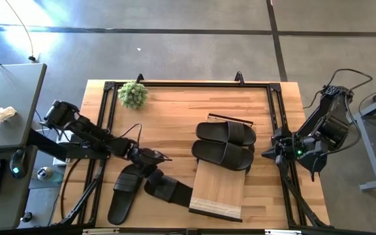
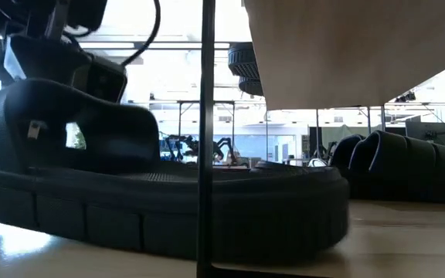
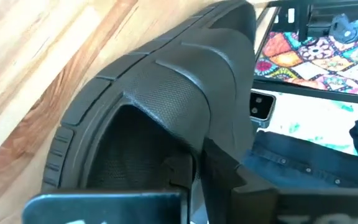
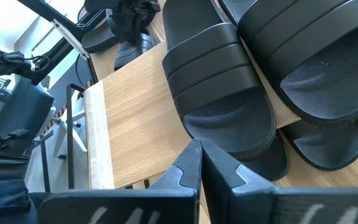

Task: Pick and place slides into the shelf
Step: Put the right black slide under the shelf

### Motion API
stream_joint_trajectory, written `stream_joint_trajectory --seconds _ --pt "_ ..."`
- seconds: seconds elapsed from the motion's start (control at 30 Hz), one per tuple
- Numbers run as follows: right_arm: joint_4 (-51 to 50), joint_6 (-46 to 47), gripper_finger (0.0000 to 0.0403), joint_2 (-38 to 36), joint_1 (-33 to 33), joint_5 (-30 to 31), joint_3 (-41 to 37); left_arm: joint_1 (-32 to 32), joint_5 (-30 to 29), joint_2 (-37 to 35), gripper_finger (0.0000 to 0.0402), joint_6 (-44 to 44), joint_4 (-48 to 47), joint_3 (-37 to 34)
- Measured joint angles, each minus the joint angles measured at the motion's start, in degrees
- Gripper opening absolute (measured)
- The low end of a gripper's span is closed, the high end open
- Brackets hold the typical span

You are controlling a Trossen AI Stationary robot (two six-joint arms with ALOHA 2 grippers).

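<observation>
My left gripper [image 1: 150, 158] clamped on a slide's [image 1: 166, 187] strap, second slide [image 1: 124, 192] just beside it, shelf [image 1: 219, 190] off to its side carrying two slides [image 1: 226, 143], my right gripper [image 1: 271, 152] pinched shut, idle near shelf.

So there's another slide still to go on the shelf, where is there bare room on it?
The shelf is bare on its near half, between the two slides on it and its front edge. The far half is crowded. Left of it, the left gripper is shut on a slide.
</observation>
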Motion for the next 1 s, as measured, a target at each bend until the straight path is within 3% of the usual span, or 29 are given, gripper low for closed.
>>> stream_joint_trajectory --seconds 0.23,0.53,0.7,0.83,1.0 --pt "0.0 0.0 0.0 0.0 0.0 0.4 0.0 0.0 -6.5 -11.1 0.0005 1.2 -9.6 0.0" --pt "0.0 -0.1 0.0 0.0 0.0 3.6 0.0 0.0 -15.6 -32.8 0.0002 1.2 -35.1 2.2" --pt "0.8 -4.2 0.0 0.0 0.0 9.4 0.0 0.0 -24.7 -39.7 0.0002 3.6 -54.6 12.7" --pt "2.7 -11.6 0.0 0.0 0.0 17.5 0.0 0.0 -34.7 -39.3 0.0001 7.5 -66.6 23.5" --pt "7.0 -24.0 0.0 -0.1 0.0 30.5 0.0 0.1 -44.7 -35.3 0.0001 16.8 -70.9 34.2"
